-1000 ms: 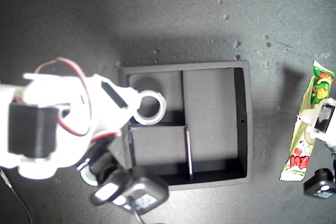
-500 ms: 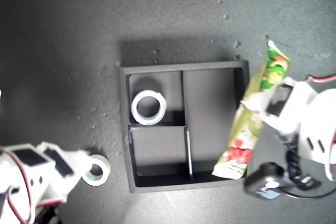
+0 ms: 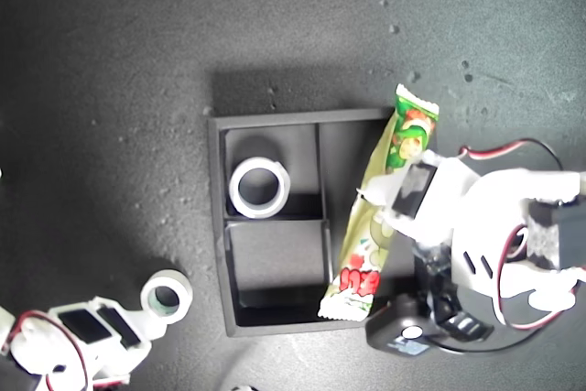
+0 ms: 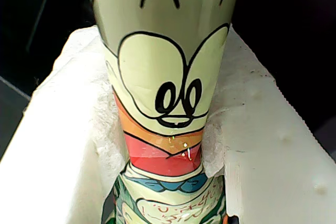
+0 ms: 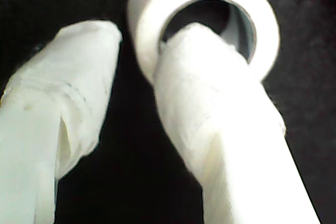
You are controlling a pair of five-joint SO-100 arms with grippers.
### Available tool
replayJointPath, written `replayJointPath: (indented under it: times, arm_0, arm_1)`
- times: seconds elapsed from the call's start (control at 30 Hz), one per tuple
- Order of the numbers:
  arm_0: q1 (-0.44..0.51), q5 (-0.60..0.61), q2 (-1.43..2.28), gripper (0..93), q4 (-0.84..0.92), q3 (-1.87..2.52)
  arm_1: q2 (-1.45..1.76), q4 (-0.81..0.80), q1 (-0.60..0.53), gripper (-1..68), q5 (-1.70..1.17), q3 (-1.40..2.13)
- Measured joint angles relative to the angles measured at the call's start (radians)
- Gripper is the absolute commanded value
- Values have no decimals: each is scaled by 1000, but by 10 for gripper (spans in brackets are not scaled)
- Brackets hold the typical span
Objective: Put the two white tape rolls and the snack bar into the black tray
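1. In the exterior view, the square matte black tray with raised walls sits mid-frame on a dark speckled tabletop. My first gripper, white and on the exterior view's right, is clamped on the long crinkled yellow-green snack bar. The bar slants over the tray's long compartment; its green end pokes past the far wall and its red-lettered end lies over the near part of that compartment. I cannot tell whether it touches the floor. The wider white tape roll lies flat in one small compartment. The smaller white tape roll with a greenish-grey core lies on the table outside the tray, toward the exterior view's lower left. My second gripper is just beside it, and most of that arm is cut off by the frame edge.

2. In the first wrist view, the snack bar fills the middle, pinched at its waist between two white padded fingers. Both ends of the bar run out of frame.

3. In the second wrist view, my second gripper stands with its jaws apart. One wrapped finger reaches to the hollow of the smaller tape roll, the other sits outside the ring. The picture is blurred, so contact is unclear.
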Motion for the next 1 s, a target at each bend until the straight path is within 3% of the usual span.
replayJointPath:
  times: [0.2, 0.33, 0.57, 0.63, 0.73, 1.0]
  arm_0:
    - [3, -25, 58, 50, -51, 69]
    - [-2, -26, 58, 48, -52, 69]
    - [-2, 0, 58, 45, -52, 69]
    - [-2, 8, 58, 45, -52, 69]
    - [-2, 17, 58, 45, -52, 69]
    - [-2, 21, 58, 48, -52, 69]
  arm_1:
    - [-2, 44, 23, -4, 0, 2]
    - [-2, 124, 103, -4, 28, -8]
    - [-2, 282, 115, -6, 830, -133]
    - [-2, 284, 117, -6, 927, -163]
    - [0, 301, 129, -6, 819, -176]
    - [-2, 255, 64, -5, -20, -100]
